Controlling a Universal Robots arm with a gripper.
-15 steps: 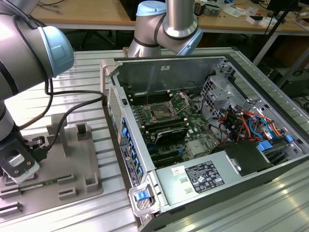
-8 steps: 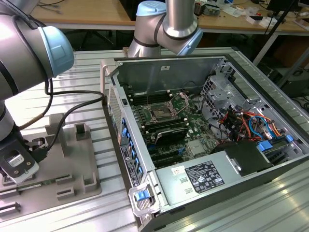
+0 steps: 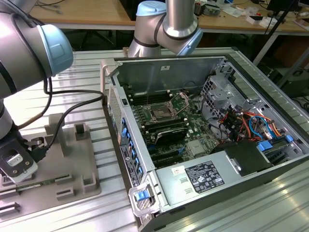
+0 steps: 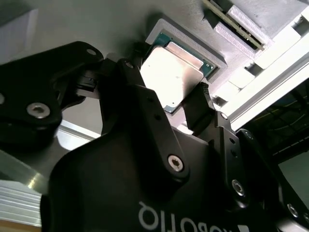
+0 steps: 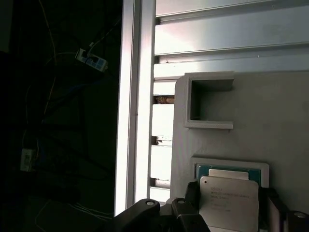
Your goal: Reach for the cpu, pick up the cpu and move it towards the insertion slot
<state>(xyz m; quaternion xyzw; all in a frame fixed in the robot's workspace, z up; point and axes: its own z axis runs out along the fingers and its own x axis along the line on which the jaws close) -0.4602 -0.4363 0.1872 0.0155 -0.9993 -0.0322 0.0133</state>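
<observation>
Across the ribbed aluminium table (image 3: pixel 89 72) stand a grey fixture plate (image 3: pixel 72 159) and an open computer case (image 3: pixel 169 67), wooden benches (image 3: pixel 87 12) behind; the cpu (image 5: pixel 229 203) lies in a recess near the plate's edge, the gripper (image 4: pixel 166 82) close over it, whether clamped or apart I cannot tell; the insertion slot (image 3: pixel 159 114) sits well apart inside the case, bare slats between.

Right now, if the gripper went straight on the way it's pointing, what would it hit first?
The cpu, which sits directly ahead of the gripper in its pocket on the gray holder plate. Whether there is any gap between them is unclear.
</observation>
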